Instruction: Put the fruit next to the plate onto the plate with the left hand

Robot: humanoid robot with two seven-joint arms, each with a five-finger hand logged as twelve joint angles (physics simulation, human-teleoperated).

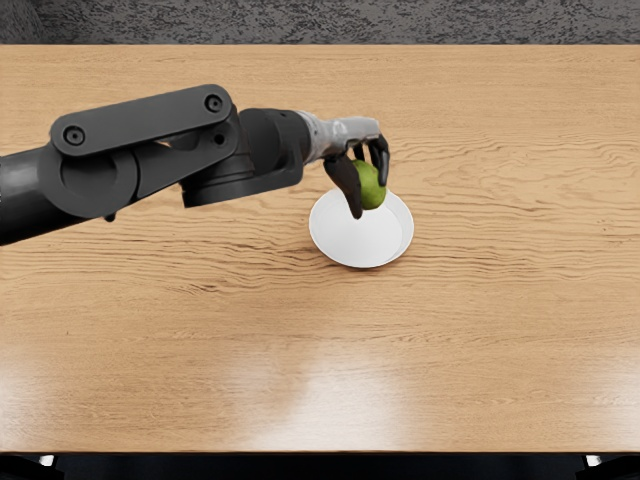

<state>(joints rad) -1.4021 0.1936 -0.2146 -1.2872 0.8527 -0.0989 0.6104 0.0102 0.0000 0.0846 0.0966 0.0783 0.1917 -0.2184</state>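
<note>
Wood-grain tabletop fills the view, with a white plate near its centre. From the plate's left, the left hand reaches over its far rim, dark fingers clamped around a green fruit, apparently held above the plate for setting down.

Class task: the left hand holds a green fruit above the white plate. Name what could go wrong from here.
1. The green fruit hangs over the plate's far rim, not its middle; released here, it might strike the rim and roll onto the table.
2. The left hand's fingers wrap it, so opening could nudge it sideways.
</note>
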